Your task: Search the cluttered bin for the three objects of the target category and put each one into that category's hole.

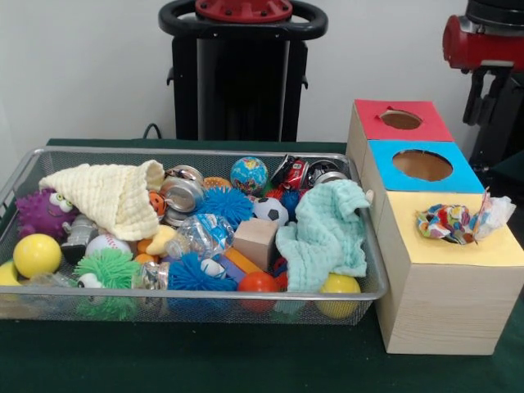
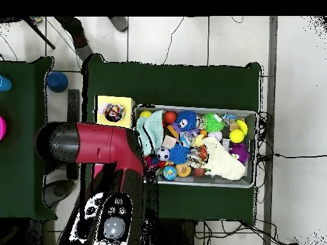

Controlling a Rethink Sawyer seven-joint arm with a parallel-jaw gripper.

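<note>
End effector identifiable in the front view; gripper apparently empty; whether open or closed cannot be told. One crumpled wrapper (image 1: 446, 223) sits lodged in the yellow box's hole (image 1: 468, 237), apparently not dropped through. Risk: it jams the opening. No others visible in the cluttered bin (image 1: 205, 152); likely buried under cloths.

Front cam + overhead, shared bin (image 1: 196, 153)

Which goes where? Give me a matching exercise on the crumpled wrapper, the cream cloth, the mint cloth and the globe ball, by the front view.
Things:
1. crumpled wrapper
2. cream cloth
3. mint cloth
4. globe ball

Places:
A. left part of the bin
B. at the hole of the yellow-topped box
C. far side of the bin
D. right end of the bin

Pairs: 1-B, 2-A, 3-D, 4-C.
</note>
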